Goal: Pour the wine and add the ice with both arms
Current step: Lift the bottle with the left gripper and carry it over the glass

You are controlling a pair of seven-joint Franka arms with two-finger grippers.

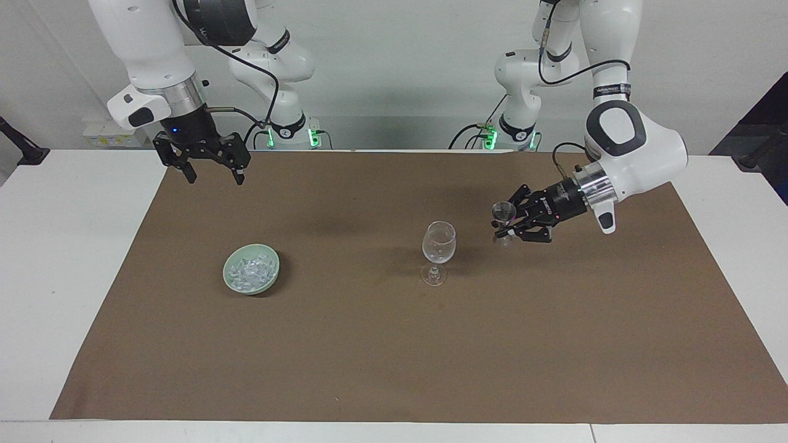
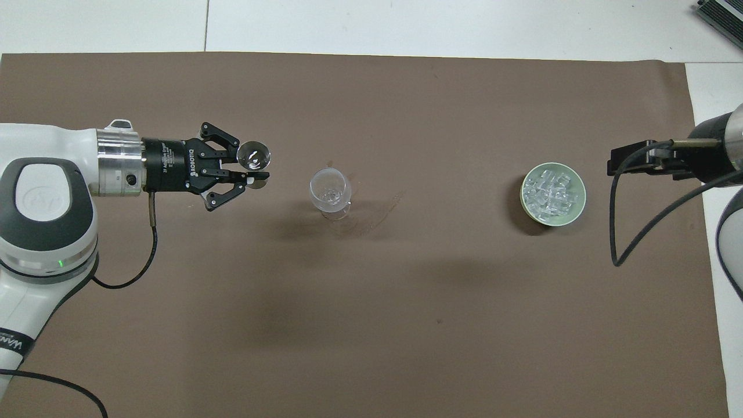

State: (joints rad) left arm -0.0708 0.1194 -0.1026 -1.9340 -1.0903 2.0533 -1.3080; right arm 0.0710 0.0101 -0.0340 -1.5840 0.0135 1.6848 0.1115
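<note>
1. Two arms at the table [image 1: 37, 258]; the only writing I can read is "ROBOTIQ" on the left tool's black body in the overhead view. Small lettering on the arm bands is too tiny to read.
2. Left arm [image 1: 634, 147] reaches in level from its own end. Left tool [image 1: 506, 226] [image 2: 255, 174] points sideways toward the wine glass [image 1: 438, 251] [image 2: 330, 191], fingertips clamped together on a small stemmed measuring cup [image 1: 503, 213] [image 2: 253, 155], held upright and clear of the cloth.
3. Cup sits just beside the glass toward the left arm's end, apart from it, over bare brown cloth [image 1: 394, 357] [image 2: 371, 325].
4. Right arm [image 1: 148, 55] hangs wrist-down and waits. Right tool [image 1: 212, 178] is up in the air over the cloth's right-arm end, fingers spread apart, nothing in them. Overhead view shows only part of it [image 2: 638, 161] beside the dish.
5. Ice [image 1: 249, 271] [image 2: 551, 193]: pile of clear chunks in the pale green dish [image 1: 231, 284] [image 2: 578, 210], on the cloth toward the right arm's end, well apart from the glass.
6. Glass stands upright mid-cloth; a few clear bits in its bowl, can't tell what.
7. Room: wide bare cloth between glass and dish, and across the whole part farthest from the robots. White table margin shows past the cloth edges at both ends.
</note>
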